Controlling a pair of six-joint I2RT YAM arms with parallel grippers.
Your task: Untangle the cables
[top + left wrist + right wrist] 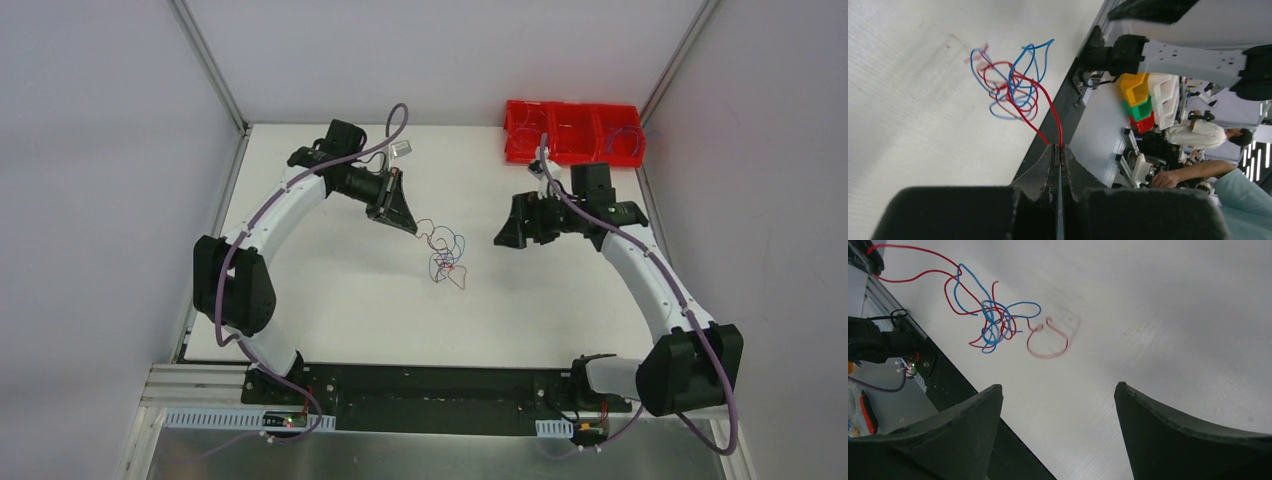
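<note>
The left hand [407,224] is clamped shut on red strands of the cables [447,258], at ten o'clock of the tangle, which is bunched near the middle of the tabletop [330,310]. Between two and three o'clock, the right hand [503,238] is spread wide, clear of the wires.

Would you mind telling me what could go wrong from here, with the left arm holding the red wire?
The left gripper is shut on red strands of the cables at its very tips, so they might slip out. The right gripper is open and holds nothing, so any left pull would probably drag the whole bunch across the table or tighten the knot instead of loosening it.
</note>
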